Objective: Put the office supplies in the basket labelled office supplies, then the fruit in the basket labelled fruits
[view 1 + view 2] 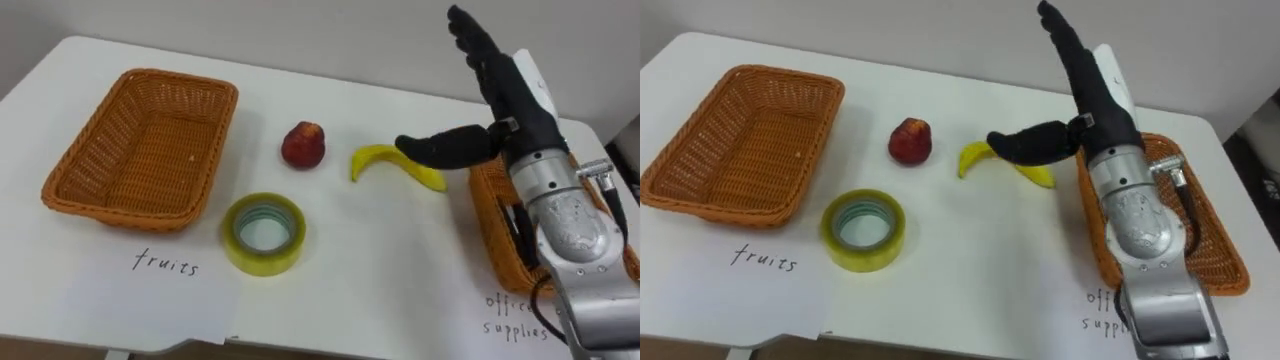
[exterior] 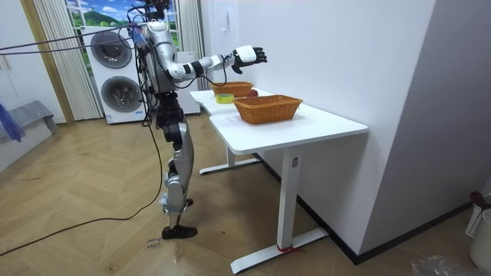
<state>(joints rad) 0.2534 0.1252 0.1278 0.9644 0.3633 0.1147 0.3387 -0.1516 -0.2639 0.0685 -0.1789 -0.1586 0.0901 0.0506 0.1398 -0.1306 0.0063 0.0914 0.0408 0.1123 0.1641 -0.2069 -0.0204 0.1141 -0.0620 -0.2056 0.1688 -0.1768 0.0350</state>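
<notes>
A red apple (image 1: 303, 145) and a yellow banana (image 1: 385, 162) lie mid-table, with a yellow tape roll (image 1: 264, 233) nearer the front. The wicker basket labelled fruits (image 1: 100, 186) stands empty at the left. At the right, the office supplies basket (image 1: 492, 215) holds dark pens, half hidden behind my right arm. My right hand (image 1: 505, 95) hovers above the table between banana and right basket, open, fingers pointing forward and thumb pointing at the banana, holding nothing. In the room view I stand at the table's long front side with that hand (image 2: 247, 54) raised.
Paper labels (image 1: 167, 265) lie at the table's front edge before each basket. A wall runs close behind the white table (image 1: 380, 270). In the room view, stacked washing machines (image 2: 115, 77) stand behind me across the wooden floor.
</notes>
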